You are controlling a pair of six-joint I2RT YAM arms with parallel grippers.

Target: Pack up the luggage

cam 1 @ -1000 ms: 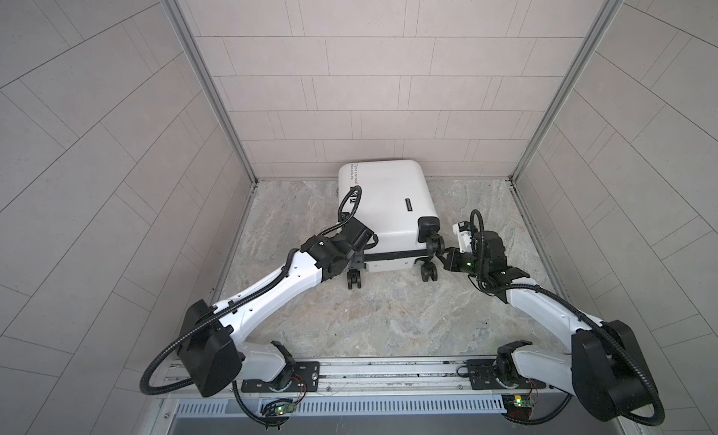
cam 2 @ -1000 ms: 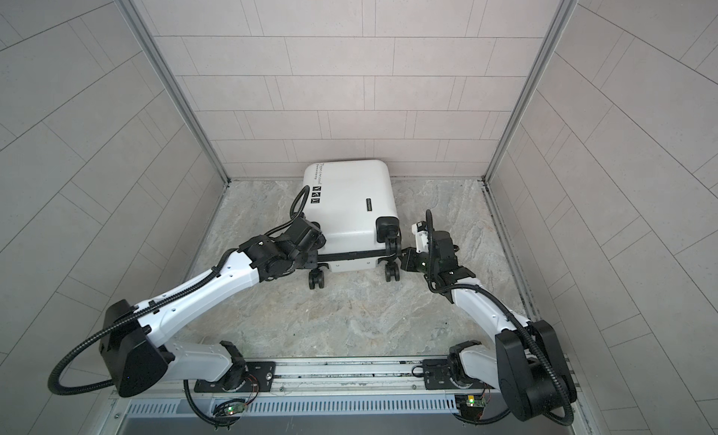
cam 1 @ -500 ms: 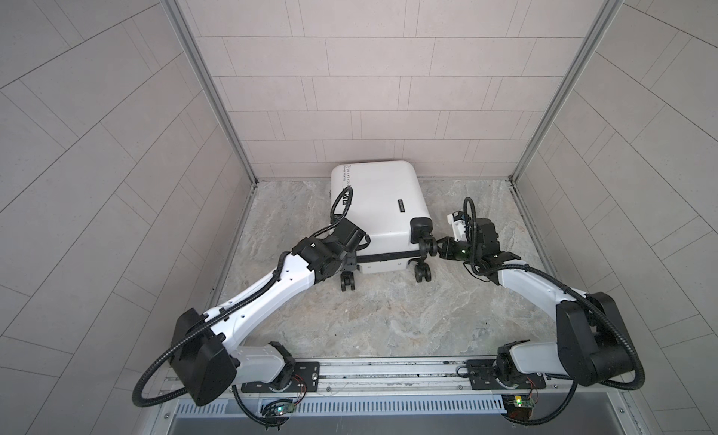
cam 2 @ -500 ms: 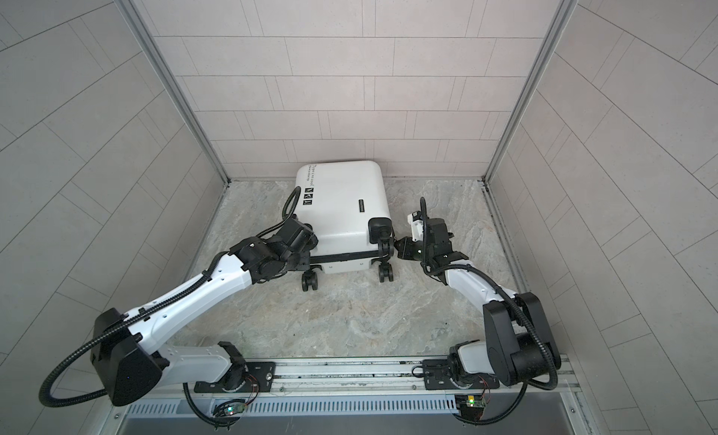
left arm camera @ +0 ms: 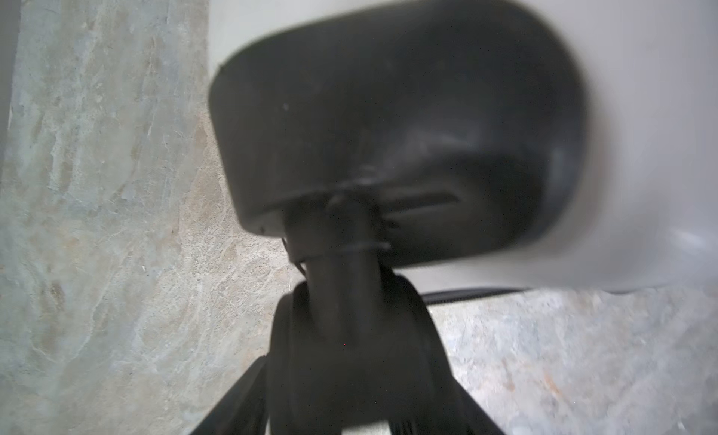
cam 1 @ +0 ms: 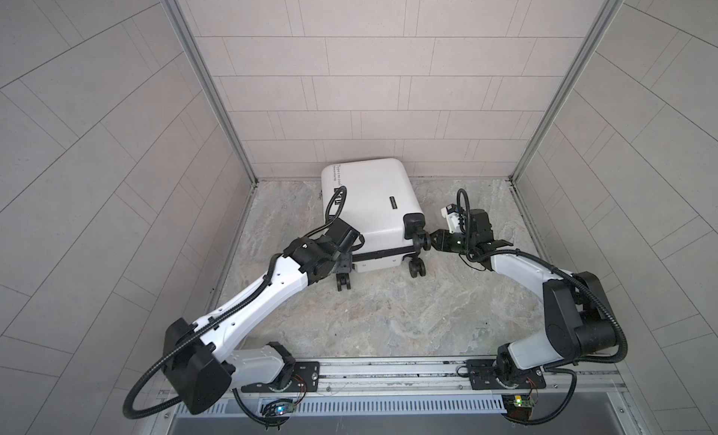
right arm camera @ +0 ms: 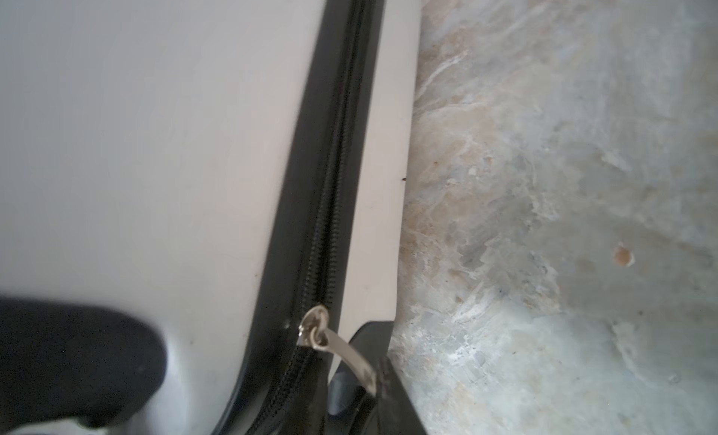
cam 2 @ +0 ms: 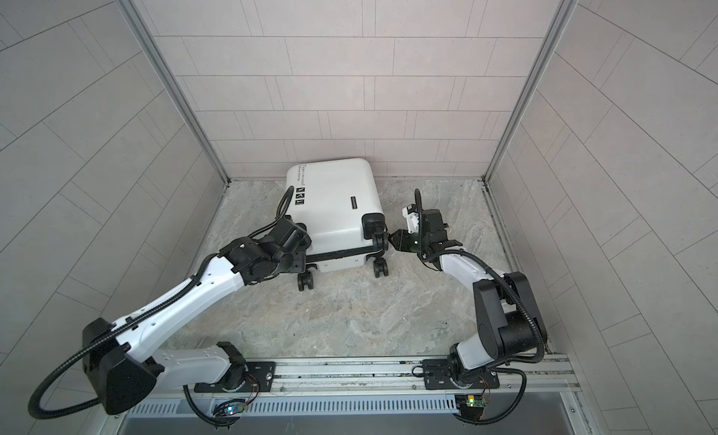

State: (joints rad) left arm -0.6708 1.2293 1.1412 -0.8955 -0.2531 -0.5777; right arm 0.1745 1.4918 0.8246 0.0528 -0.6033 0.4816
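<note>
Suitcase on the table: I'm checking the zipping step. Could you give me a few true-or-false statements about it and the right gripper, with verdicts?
1. The suitcase lies flat with its two halves closed together. True.
2. Its rollers point toward the rear tiles. False: the wheels face the front rail, and the opposite end is by the back wall.
3. The right gripper is at the suitcase's wheel-end corner, on the right in both top views. True.
4. The zip tab is black plastic. False: the zipper pull is silver metal.
5. Black lettering is printed on the white shell. True.
</note>
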